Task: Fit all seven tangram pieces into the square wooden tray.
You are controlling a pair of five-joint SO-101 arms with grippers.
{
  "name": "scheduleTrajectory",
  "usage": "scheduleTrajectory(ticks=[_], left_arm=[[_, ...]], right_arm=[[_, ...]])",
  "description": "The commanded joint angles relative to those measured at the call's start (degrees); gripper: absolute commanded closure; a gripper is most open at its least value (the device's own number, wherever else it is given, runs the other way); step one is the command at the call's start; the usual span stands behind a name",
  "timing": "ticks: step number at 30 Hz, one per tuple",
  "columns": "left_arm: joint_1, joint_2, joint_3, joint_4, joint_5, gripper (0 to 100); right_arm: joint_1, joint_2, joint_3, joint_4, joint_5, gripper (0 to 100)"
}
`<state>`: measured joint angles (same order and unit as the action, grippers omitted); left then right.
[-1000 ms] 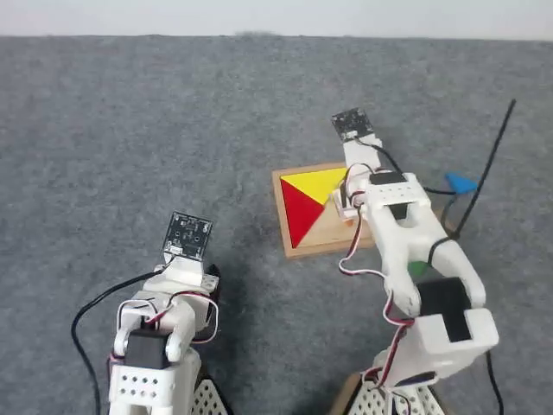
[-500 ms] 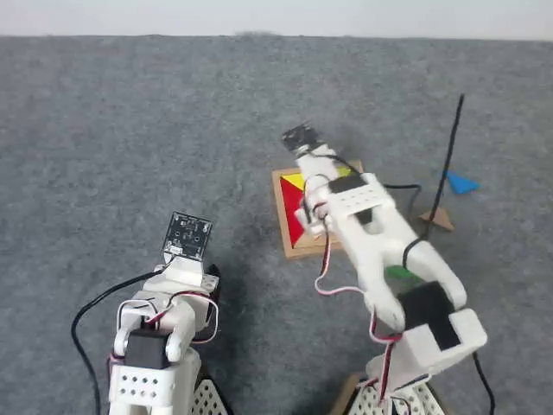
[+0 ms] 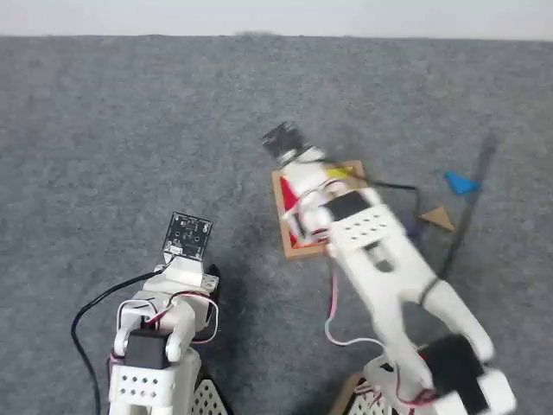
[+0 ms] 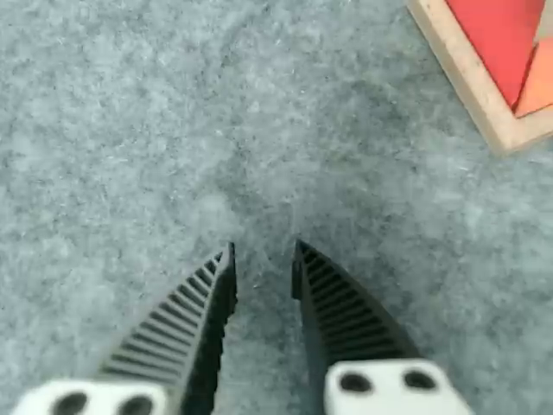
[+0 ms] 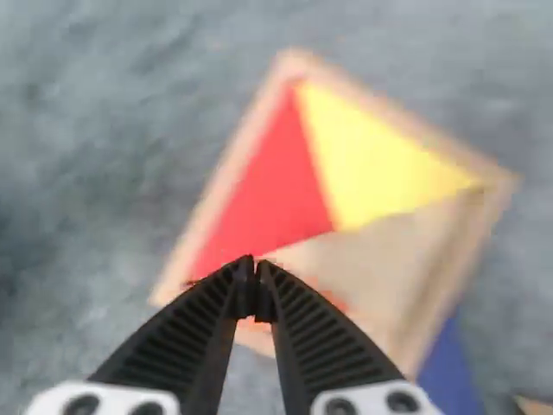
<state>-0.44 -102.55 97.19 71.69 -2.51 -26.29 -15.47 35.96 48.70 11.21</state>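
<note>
Left gripper (image 4: 263, 259): fingers (image 4: 203, 311) a narrow gap apart, nothing between them. It hangs over the grey worktop (image 3: 130, 112), left of the tray and clear of it.
Tray (image 3: 298, 252): square, wooden, lying on the worktop under the right arm.
In tray: red triangle (image 5: 268, 199) edge to edge with yellow triangle (image 5: 371, 164); bare wood beside them.
Left wrist view adds: orange piece (image 4: 540, 86) against the red one, at the tray's near rim.
Right gripper (image 5: 251, 277): fingers (image 5: 302, 328) pressed together, tips inside the tray, over the red triangle's edge by the orange piece. Contact cannot be told.
Right wrist view adds: dark blue piece (image 5: 449, 372) just outside the tray.
High view adds: tan triangle (image 3: 437, 218) and blue piece (image 3: 460, 182) on the worktop, right of the tray.
</note>
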Motion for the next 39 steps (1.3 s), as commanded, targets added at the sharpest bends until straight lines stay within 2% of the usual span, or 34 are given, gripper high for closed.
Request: scheduleTrajectory(ticks=[1,7,12,14,20,24,30,32,37,39], left_arm=[[-0.4,-0.7,-0.7,0.2,0.5,90],[-0.4,-0.7,-0.7,0.2,0.5,90],[-0.4,-0.7,-0.7,0.2,0.5,90],[-0.4,-0.7,-0.7,0.2,0.5,90],[-0.4,-0.7,-0.7,0.2,0.5,90],[-0.4,-0.7,-0.7,0.2,0.5,90],[-0.4,-0.7,-0.7,0.2,0.5,90],[-0.4,-0.7,-0.7,0.2,0.5,90],[-0.4,-0.7,-0.7,0.2,0.5,90],[-0.4,-0.7,-0.7,0.2,0.5,90]], right_arm=[[8.0,-5.1,-0.9,1.0,1.8,99.2],[23.4,-1.6,-4.7,9.7,1.8,98.9],[29.8,4.4,-7.5,13.1,4.7,98.8],[33.0,7.6,-8.8,12.7,3.1,98.8],[39.3,17.1,-16.5,15.0,-16.1,98.8],[40.4,21.8,-22.5,18.9,-22.4,98.9],[40.2,29.7,-31.3,19.0,-36.3,98.6],[39.1,32.8,-34.1,19.3,-39.8,94.6],[38.3,39.9,-37.6,18.9,-47.7,77.1],[38.8,42.2,-38.6,18.9,-49.0,76.4]])
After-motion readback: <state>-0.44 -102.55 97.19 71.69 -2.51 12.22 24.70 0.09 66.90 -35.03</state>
